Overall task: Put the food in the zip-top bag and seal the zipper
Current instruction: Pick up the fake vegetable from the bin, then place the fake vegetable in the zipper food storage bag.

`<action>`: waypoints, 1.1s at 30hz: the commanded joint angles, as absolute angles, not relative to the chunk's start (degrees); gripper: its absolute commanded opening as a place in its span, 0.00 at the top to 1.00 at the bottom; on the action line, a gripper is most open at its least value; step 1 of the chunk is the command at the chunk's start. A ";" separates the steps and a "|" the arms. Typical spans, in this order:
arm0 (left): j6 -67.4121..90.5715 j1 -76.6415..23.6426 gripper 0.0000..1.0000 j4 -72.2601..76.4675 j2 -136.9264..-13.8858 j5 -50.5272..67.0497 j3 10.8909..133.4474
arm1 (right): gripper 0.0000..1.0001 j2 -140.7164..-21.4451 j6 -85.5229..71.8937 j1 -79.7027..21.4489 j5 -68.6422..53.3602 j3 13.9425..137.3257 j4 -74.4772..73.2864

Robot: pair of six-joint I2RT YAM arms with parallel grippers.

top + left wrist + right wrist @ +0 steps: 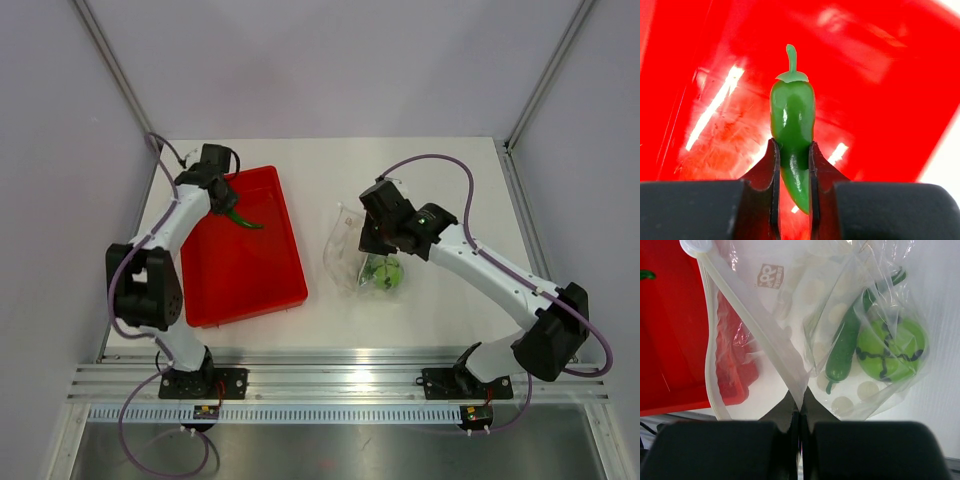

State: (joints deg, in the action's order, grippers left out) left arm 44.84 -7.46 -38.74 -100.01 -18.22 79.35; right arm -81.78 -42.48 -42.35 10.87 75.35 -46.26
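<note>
A green pepper (792, 112) with a short stem is pinched at its lower half by my left gripper (792, 150), over the red tray (880, 100). From above, that pepper (243, 220) pokes out of the left gripper (226, 203). The zip-top bag (347, 250), clear with white dots, lies right of the tray. My right gripper (799, 402) is shut on its pale zipper (750, 325), whose two strips stand apart. Inside the bag lie a dark green pod (844, 347) and a lime-green ball (890, 347) with dark lines.
The red tray (245, 275) takes up the left half of the white table, its near corner (670, 340) close to the bag's mouth. Grey walls and metal posts close in the table on three sides. A rail runs along the near edge by the arm bases.
</note>
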 commanded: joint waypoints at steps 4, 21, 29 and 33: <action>33.25 -10.80 0.97 -30.24 -84.13 -10.40 76.56 | 1.00 -83.40 -41.93 -42.98 8.97 77.52 -42.45; 20.39 -17.22 0.97 -19.43 -65.83 3.43 69.87 | 1.00 -99.49 -40.78 -42.98 -5.71 92.72 -34.98; 20.39 -21.09 1.00 -16.27 -64.86 2.55 67.86 | 1.00 -100.11 -42.71 -42.98 -8.26 93.60 -33.23; 19.78 -26.26 1.00 -14.50 -65.04 -2.87 66.45 | 1.00 -99.14 -44.21 -42.89 -9.75 92.72 -31.38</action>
